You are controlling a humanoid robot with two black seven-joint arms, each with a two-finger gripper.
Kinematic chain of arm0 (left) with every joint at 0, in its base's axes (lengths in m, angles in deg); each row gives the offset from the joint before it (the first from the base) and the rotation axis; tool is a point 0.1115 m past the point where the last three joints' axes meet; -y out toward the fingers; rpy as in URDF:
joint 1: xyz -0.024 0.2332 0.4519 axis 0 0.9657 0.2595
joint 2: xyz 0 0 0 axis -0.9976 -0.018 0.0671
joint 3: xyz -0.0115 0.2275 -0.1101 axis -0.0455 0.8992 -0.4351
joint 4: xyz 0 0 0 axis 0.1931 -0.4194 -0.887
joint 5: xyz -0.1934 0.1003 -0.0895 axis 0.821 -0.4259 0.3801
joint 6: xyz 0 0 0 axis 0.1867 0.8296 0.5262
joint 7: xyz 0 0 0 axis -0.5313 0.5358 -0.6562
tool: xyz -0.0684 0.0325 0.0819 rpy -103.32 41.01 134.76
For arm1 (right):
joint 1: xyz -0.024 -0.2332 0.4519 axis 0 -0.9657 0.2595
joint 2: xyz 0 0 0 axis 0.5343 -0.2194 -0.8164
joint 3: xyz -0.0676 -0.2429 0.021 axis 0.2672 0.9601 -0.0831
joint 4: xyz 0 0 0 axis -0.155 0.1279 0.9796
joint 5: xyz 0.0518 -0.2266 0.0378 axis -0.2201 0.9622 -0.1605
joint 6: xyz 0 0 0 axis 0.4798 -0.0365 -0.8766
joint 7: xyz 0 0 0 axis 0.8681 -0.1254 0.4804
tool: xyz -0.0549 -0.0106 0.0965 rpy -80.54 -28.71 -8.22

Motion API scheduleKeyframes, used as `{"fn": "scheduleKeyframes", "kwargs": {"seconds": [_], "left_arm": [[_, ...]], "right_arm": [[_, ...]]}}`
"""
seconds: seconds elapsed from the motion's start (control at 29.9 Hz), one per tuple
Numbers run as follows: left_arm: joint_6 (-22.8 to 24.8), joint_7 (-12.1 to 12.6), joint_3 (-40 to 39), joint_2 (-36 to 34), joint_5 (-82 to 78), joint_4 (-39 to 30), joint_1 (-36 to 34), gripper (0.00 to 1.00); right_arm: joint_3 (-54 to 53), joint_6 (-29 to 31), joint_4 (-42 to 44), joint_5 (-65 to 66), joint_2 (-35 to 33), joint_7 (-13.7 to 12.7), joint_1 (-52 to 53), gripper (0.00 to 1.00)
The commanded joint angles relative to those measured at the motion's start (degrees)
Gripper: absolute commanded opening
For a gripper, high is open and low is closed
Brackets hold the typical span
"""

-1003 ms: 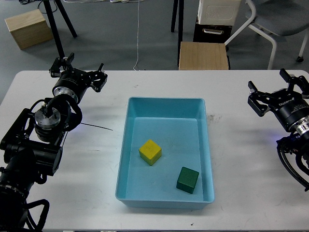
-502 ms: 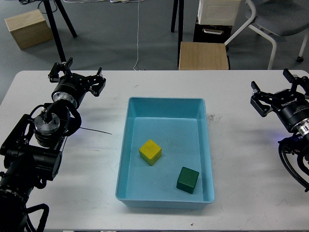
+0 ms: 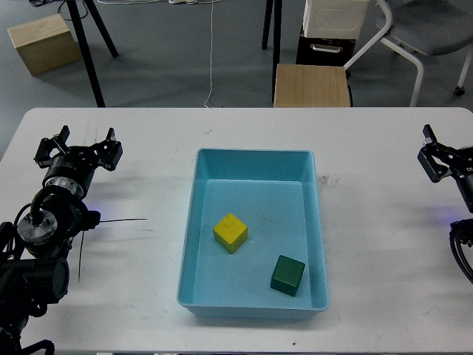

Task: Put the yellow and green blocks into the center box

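A yellow block (image 3: 230, 232) and a green block (image 3: 287, 274) both lie inside the light blue box (image 3: 253, 164) at the table's middle. The yellow one is near the box's centre, the green one toward its near right corner. My left gripper (image 3: 78, 149) is open and empty over the table's left side, well away from the box. My right gripper (image 3: 443, 159) is at the right edge of the view, partly cut off, with nothing seen in it.
Over the white table (image 3: 148, 281) a thin black cable (image 3: 118, 220) hangs from the left arm. Beyond the far edge stand a wooden stool (image 3: 311, 85), a chair (image 3: 425, 37), tripod legs (image 3: 92, 37) and a cardboard box (image 3: 44, 43).
Both arms have drawn back outward: the left gripper moved left and toward me, the right gripper moved right, partly out of view. The blocks and box have not moved.
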Motion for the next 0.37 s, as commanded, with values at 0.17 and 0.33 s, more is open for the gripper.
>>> {"fn": "scheduleKeyframes", "kwargs": {"seconds": [0.17,0.33], "left_arm": [[0.1,0.13,-1.55,-0.59,1.27,0.01,0.86,1.0],[0.1,0.22,-1.55,-0.5,1.27,0.01,0.86,1.0]], "right_arm": [[0.14,-0.39,0.37,-0.25,0.26,0.22,-0.52,1.0],[0.05,-0.39,0.29,-0.25,0.26,0.22,-0.61,1.0]]}}
